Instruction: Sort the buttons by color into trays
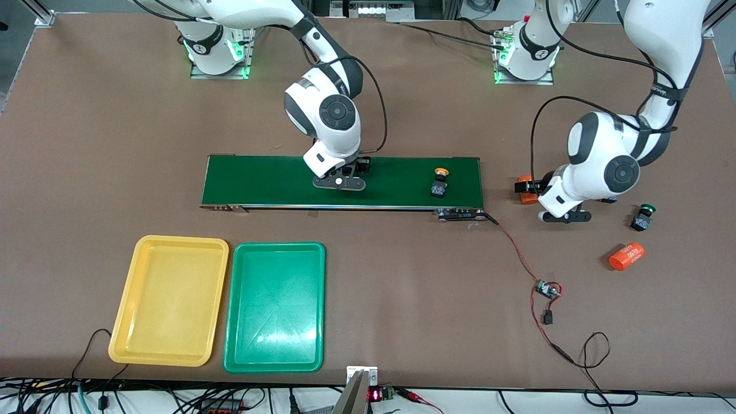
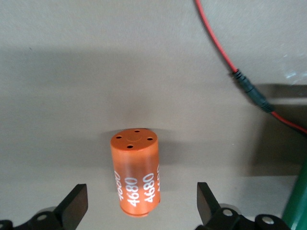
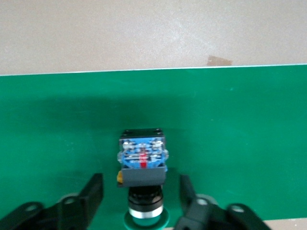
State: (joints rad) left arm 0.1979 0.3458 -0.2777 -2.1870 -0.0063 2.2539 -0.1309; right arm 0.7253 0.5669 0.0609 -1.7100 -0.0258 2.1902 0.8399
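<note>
Both trays empty: my right pincer half-spread around green button on belt, left pincer spread, moving.

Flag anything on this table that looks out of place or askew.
Two orange cylinders, one tipped on its side, are at the left arm's end of the table; they are not buttons. A green-capped button lies beside them, off the conveyor belt. The yellow tray and green tray hold nothing yet.
</note>
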